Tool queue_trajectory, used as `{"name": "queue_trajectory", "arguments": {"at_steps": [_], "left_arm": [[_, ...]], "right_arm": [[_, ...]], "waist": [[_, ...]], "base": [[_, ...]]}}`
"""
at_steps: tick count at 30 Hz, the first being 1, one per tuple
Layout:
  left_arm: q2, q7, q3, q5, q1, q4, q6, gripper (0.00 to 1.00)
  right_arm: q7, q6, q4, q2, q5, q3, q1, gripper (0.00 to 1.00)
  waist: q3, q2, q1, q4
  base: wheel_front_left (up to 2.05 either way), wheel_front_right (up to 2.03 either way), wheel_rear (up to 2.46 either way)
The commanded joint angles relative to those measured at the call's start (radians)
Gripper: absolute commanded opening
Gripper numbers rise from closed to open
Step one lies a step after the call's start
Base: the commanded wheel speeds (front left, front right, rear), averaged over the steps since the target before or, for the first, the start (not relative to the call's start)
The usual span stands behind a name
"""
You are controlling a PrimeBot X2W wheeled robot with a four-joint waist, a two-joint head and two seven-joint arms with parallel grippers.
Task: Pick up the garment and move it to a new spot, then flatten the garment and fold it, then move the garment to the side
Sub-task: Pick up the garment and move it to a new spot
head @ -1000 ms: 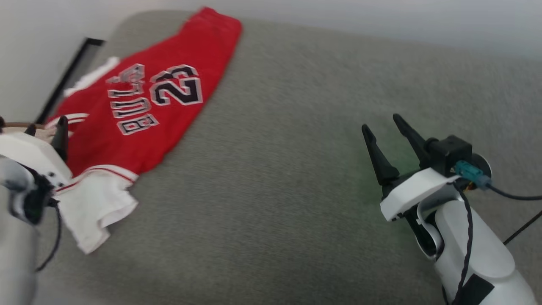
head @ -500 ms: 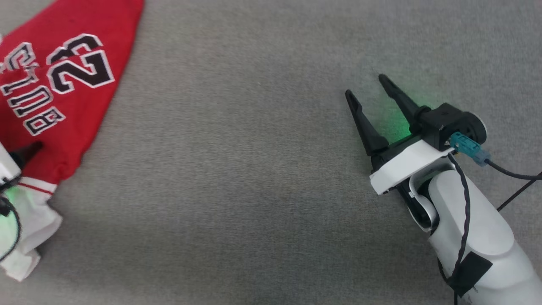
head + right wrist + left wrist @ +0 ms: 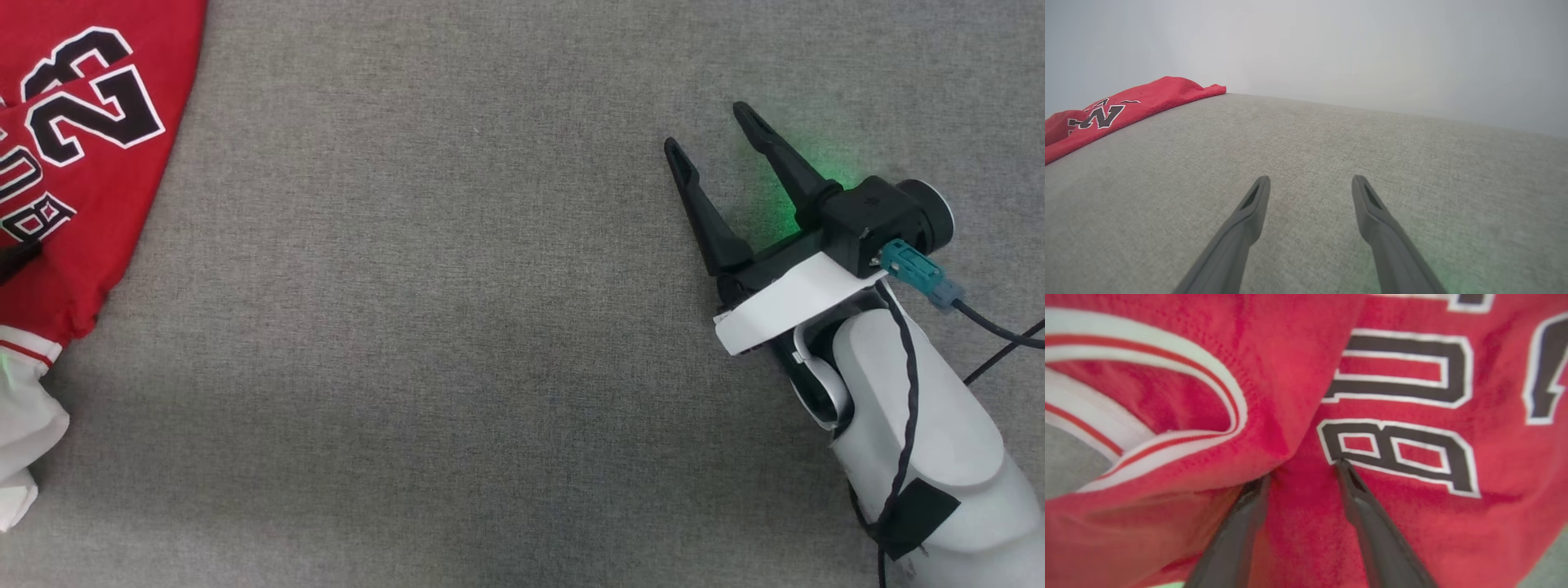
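Note:
The garment (image 3: 90, 188) lies at the left edge of the head view, red with black white-outlined lettering, its white sleeve (image 3: 24, 425) bunched below. A dark left fingertip (image 3: 16, 256) rests on it there. In the left wrist view my left gripper (image 3: 1302, 470) is open, its tips pressed into the garment (image 3: 1298, 522) just below the letter B. One tip sits under a raised fold by the striped collar trim (image 3: 1224, 388). My right gripper (image 3: 708, 128) hovers open over bare grey fabric, far from the garment. The right wrist view shows the right gripper (image 3: 1310, 183) with nothing between its fingers.
The grey upholstered surface (image 3: 441, 327) spreads wide between the garment and my right arm. In the right wrist view the garment (image 3: 1126, 104) lies at the far left, and a pale wall (image 3: 1331, 49) rises behind the surface's back edge. A black cable (image 3: 996, 331) trails from my right wrist.
The head camera has swung down and to the right, so the garment has slid to the picture's left edge. The right gripper stays open over the grey surface.

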Motion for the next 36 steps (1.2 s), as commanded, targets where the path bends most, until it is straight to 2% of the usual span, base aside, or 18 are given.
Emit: {"name": "queue_trajectory", "arguments": {"at_steps": [1, 8, 9, 14, 16, 22, 28, 36], "left_arm": [[-0.148, 0.004, -0.063, -0.023, 0.048, -0.003, -0.013, 0.00], [-0.035, -0.192, -0.095, 0.012, 0.028, 0.001, -0.009, 0.00], [-0.035, -0.192, -0.095, 0.012, 0.028, 0.001, -0.009, 0.00], [0.027, -0.373, -0.156, 0.058, -0.009, -0.003, -0.008, 0.00], [0.033, -0.404, -0.185, 0.065, -0.020, -0.017, -0.008, 0.00], [0.050, -0.442, -0.298, 0.079, -0.068, -0.118, -0.008, 0.00], [0.047, -0.435, -0.435, 0.094, -0.139, -0.246, -0.008, 0.00], [0.004, -0.375, -0.639, 0.073, -0.244, -0.479, -0.008, 0.00]], "right_arm": [[0.001, 0.000, 0.006, 0.009, -0.007, 0.003, -0.003, 1.00], [-0.005, 0.000, 0.018, 0.022, 0.007, -0.008, 0.027, 1.00], [-0.005, 0.000, 0.018, 0.022, 0.007, -0.008, 0.027, 1.00], [-0.009, 0.000, 0.045, 0.045, 0.029, -0.015, 0.061, 1.00], [-0.010, 0.000, 0.050, 0.051, 0.036, -0.017, 0.070, 1.00], [-0.011, 0.000, 0.041, 0.074, 0.054, -0.034, 0.104, 1.00], [-0.011, 0.000, 0.023, 0.097, 0.064, -0.062, 0.134, 1.00], [-0.011, 0.000, -0.010, 0.128, 0.084, -0.125, 0.178, 1.00]], "waist": [[-0.006, -0.0001, 0.0000, 0.000], [-0.085, -0.0001, 0.0000, -0.003], [-0.085, -0.0001, 0.0000, -0.003], [-0.193, -0.0001, 0.0000, -0.007], [-0.222, -0.0001, 0.0000, -0.013], [-0.286, -0.0001, 0.0000, -0.043], [-0.309, -0.0001, 0.0000, -0.107], [-0.296, -0.0001, 0.0000, -0.209]], "base": [[0.00, 0.00, 0.00], [0.00, 0.00, 0.00], [0.00, 0.00, 0.00], [0.00, 0.00, 0.00], [0.00, 0.00, 0.00], [0.00, 0.00, 0.00], [0.00, 0.00, 0.00], [0.00, 0.00, 0.00]]}}
